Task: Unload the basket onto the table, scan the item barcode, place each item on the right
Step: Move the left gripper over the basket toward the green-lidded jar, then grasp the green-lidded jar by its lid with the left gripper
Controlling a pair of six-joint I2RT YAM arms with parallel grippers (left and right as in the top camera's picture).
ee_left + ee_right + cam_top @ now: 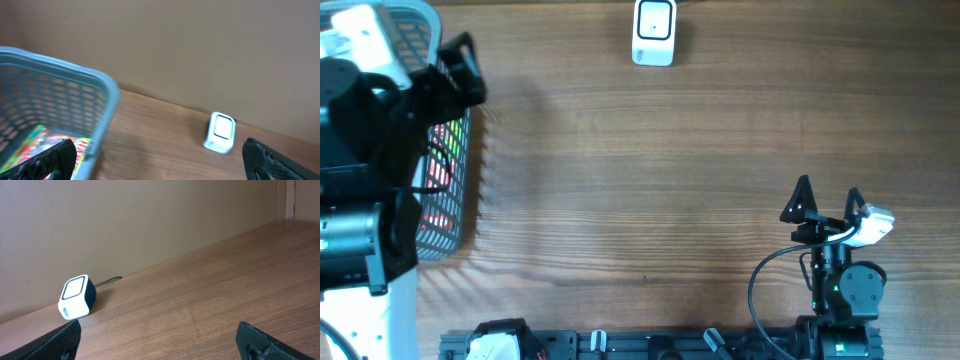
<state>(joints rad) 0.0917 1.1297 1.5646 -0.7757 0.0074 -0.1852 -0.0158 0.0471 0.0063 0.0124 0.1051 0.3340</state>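
Observation:
A white barcode scanner (653, 32) with a dark back stands at the table's far edge, also seen in the left wrist view (220, 132) and the right wrist view (76, 298). The item, a colourful packet (441, 168), lies inside a grey-blue mesh basket (453, 215) at the left; the left wrist view shows the packet (36, 142) through the basket's open top. My left gripper (467, 72) hovers open over the basket's right rim, holding nothing (157, 161). My right gripper (828, 193) rests open near the front right, aimed well right of the scanner, with bare table between its fingers (160, 341).
The wooden table (650, 180) stretches between basket and right arm. A brown wall (150, 220) rises behind the scanner, whose cable runs along the wall. A black rail (650, 345) lines the table's front edge.

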